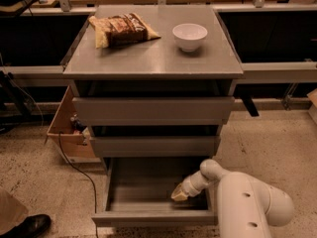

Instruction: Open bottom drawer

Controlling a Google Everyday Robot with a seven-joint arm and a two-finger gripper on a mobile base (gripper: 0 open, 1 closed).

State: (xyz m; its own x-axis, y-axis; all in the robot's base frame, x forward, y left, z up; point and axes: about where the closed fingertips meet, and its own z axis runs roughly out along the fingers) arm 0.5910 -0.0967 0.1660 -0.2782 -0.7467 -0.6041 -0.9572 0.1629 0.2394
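The bottom drawer (153, 218) of the grey cabinet stands pulled out, its grey tray bare and open to view. My gripper (179, 194) reaches down into the right side of that tray, just behind the drawer's front slab, at the end of my white arm (247, 207). Above it, the middle drawer front (153, 146) and the top drawer front (153, 110) sit pushed in.
On the cabinet top lie a chip bag (121, 29) and a white bowl (189, 36). A cardboard box (67, 133) with a cable sits at the cabinet's left. A black shoe (29, 226) shows at the lower left. Dark shelving runs behind.
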